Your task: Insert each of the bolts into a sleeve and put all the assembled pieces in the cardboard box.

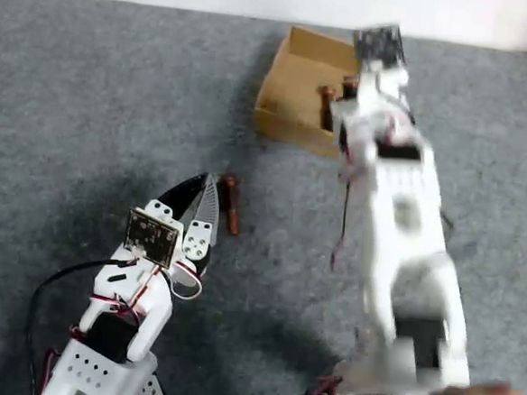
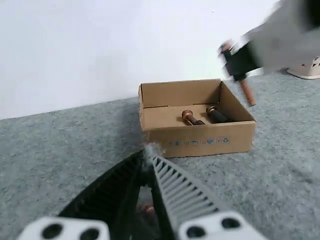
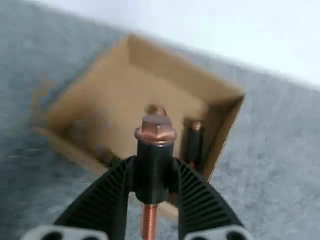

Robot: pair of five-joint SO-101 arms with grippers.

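Nearest lens, found right gripper (image 3: 152, 172) clamped tight on black sleeve (image 3: 152, 160) of one assembled pc, jaws narrow and bearing on sleeve at approx mid-length. Noted copper bolt head (image 3: 155, 131) seated on sleeve top, threaded shank (image 3: 148, 222) protruding below. Located this pc raised over right part of cardboard box (image 1: 284, 99), far side of grey carpet (image 1: 89, 104), right of centre. Counted two pcs already lying inside: first boxed pc (image 2: 192, 118) and second boxed pc (image 2: 217, 115), side by side. Found left gripper (image 1: 206, 181) at near left, raised well above carpet, tips meeting, nothing held. Recorded loose bolt (image 1: 231, 206) lying on carpet just right of that gripper; contact not evident, no sleeve made out on it. Judged all pcs rigid metal, small but dense, smooth-sided, hence prone to slip in jaws and to roll once laid down. Judged bolt free to slide inside sleeve: retained by head while head-up, liable to drop out if inverted. Recommend gripping assembled pcs across sleeve mid-length, as at present, and lowering before release to avoid bounce off box wall. Recommend taking loose bolt across shank close to head, square to its axis.
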